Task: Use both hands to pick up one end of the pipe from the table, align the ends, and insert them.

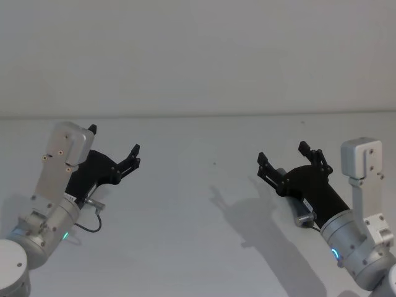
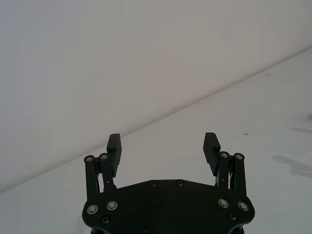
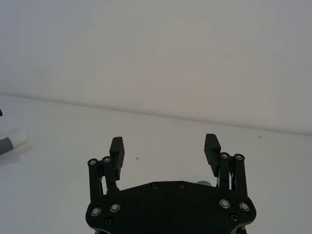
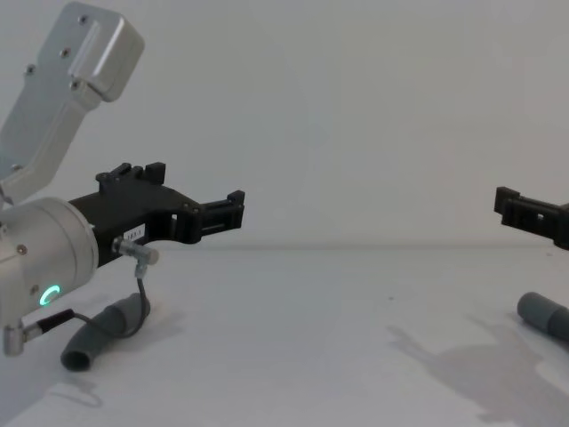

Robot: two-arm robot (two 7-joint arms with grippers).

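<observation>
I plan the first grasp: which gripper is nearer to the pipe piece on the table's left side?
Left. The left gripper hangs open above that pipe piece; the right gripper is across the table, above the other piece.

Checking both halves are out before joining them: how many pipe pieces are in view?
2. One pipe piece lies on the table below the left gripper; the other pipe piece lies below the right gripper, cut off at the chest view's edge.

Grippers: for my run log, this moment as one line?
left black angular gripper: jaws open, empty | right black angular gripper: jaws open, empty | two dark-grey pipe pieces: on white table
</observation>
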